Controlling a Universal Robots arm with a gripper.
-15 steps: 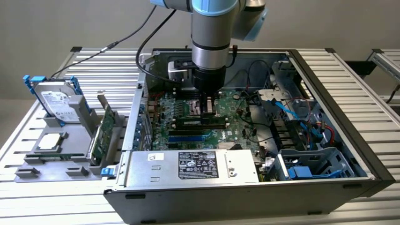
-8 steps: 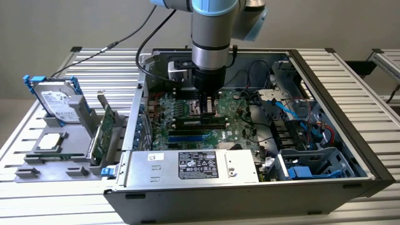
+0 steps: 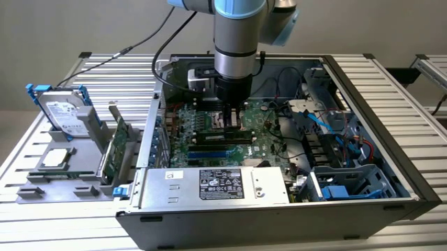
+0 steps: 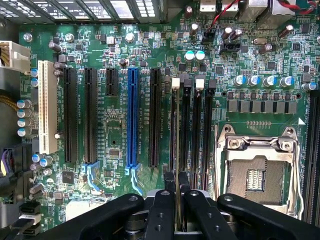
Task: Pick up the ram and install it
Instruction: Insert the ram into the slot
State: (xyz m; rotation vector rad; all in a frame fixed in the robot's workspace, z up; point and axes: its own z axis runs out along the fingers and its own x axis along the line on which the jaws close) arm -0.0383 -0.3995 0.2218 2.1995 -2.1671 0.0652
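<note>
Over the motherboard [image 4: 115, 125], my gripper [image 4: 177, 181] is clamped on the ram [image 4: 177, 160], held edge-on between the fingers [image 4: 161, 212] to line up with the slot [image 4: 172, 135] beneath.

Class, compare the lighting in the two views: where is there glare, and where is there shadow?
Exterior view: soft, even light; the table slats shine pale, while the case interior under the arm is shaded. Wrist view: the vent openings are washed out white, the CPU socket frame glints, the ram shows a pale edge, and the black fingers gripping it look dark.
</note>
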